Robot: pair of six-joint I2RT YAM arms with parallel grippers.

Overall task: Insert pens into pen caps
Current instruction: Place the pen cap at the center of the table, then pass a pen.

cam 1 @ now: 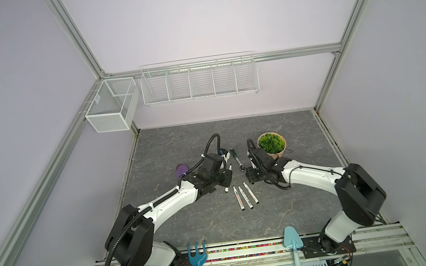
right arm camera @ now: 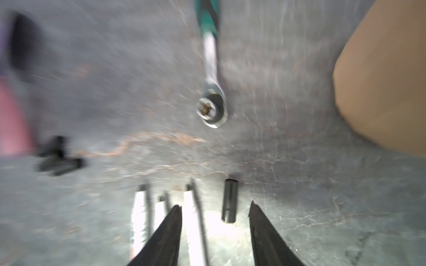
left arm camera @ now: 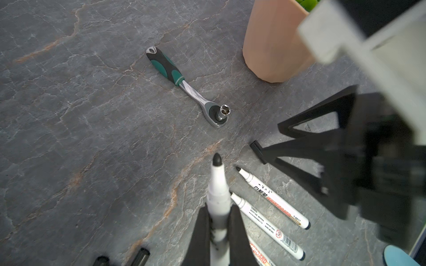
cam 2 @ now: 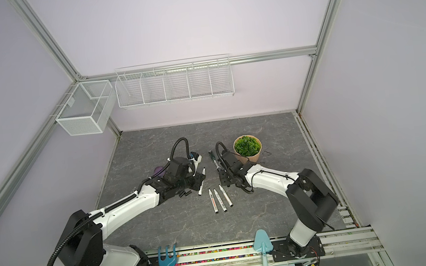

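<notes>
My left gripper (left arm camera: 219, 207) is shut on an uncapped pen (left arm camera: 217, 182), white-barrelled with a black tip pointing away from the wrist. In both top views this held pen (cam 1: 228, 177) hangs over the table's middle. Three more uncapped pens (cam 1: 245, 196) (cam 2: 220, 199) lie side by side just in front. My right gripper (right arm camera: 214, 205) is open. One black pen cap (right arm camera: 229, 200) lies on the table just ahead of its tips, beside the lying pens and touching neither finger. Other pen caps (cam 2: 184, 194) (left arm camera: 140, 256) lie under the left wrist.
A green-handled ratchet wrench (cam 1: 237, 159) (left arm camera: 186, 85) lies between the two grippers, further back. A potted plant (cam 1: 272, 146) stands behind the right wrist. A purple object (cam 1: 182, 170) sits left of the left arm. A rake (cam 1: 197, 253) and a shovel (cam 1: 292, 239) lie at the front edge.
</notes>
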